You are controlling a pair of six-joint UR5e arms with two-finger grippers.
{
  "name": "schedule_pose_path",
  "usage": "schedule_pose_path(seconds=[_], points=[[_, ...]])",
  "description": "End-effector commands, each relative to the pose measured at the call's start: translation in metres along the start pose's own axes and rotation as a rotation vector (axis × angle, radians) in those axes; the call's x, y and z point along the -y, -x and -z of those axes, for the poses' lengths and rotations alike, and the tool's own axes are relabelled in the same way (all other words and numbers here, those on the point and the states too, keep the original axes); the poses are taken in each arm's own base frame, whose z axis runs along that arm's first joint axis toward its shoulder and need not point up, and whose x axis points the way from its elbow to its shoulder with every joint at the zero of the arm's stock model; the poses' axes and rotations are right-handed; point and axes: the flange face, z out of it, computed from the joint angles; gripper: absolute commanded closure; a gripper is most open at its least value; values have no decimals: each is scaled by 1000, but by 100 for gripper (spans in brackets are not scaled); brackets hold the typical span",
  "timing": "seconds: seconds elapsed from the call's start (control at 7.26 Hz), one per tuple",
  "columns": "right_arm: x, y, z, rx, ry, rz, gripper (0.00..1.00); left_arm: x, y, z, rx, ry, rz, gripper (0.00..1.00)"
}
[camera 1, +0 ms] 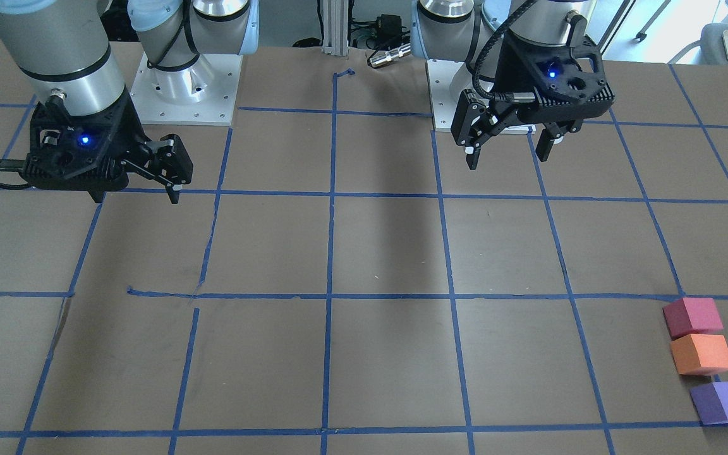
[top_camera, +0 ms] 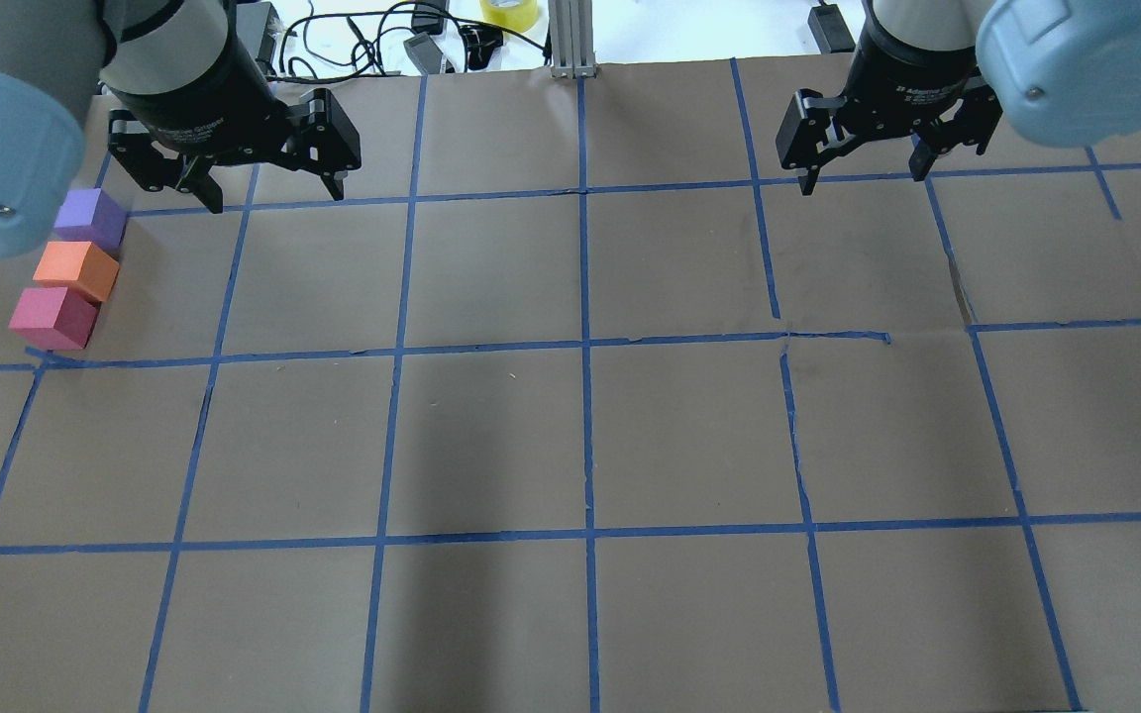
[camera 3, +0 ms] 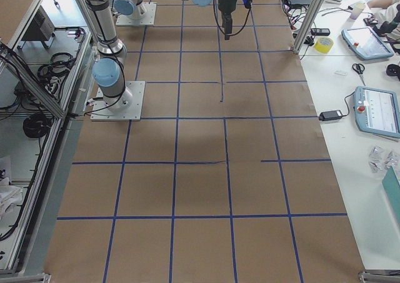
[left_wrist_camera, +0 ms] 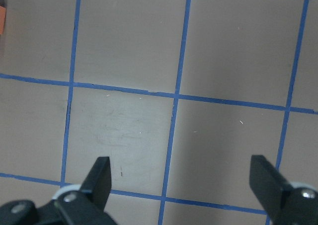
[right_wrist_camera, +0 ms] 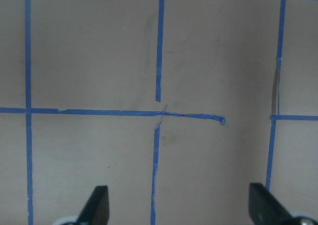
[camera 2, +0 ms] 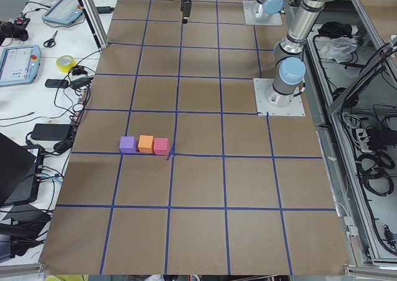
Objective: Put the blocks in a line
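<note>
Three small blocks lie in a short row at the table's far left: purple (top_camera: pixel 90 218), orange (top_camera: pixel 75 269) and red-pink (top_camera: pixel 53 317). In the front-facing view they show at the lower right: red-pink (camera 1: pixel 692 316), orange (camera 1: pixel 702 354), purple (camera 1: pixel 725 402), the purple one set slightly apart. The exterior left view shows them side by side (camera 2: pixel 146 144). My left gripper (top_camera: pixel 275 198) (camera 1: pixel 507 160) hangs open and empty above the table, to the right of the purple block. My right gripper (top_camera: pixel 865 181) (camera 1: pixel 136 198) is open and empty, far from the blocks.
Brown paper with a blue tape grid (top_camera: pixel 585 347) covers the table. The two arm bases (camera 1: pixel 187 82) stand at the robot's edge. An aluminium post (top_camera: pixel 570 40), cables and a yellow tape roll (top_camera: pixel 508 12) lie beyond the far edge. Tablets sit on the side table (camera 2: pixel 18 64).
</note>
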Motion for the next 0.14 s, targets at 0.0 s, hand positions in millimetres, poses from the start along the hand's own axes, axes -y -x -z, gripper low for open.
schedule_pose_path(seconds=[0.0], points=[[0,0,-1,-1,3,0,0,-1,1,0,4,0,-4,0]])
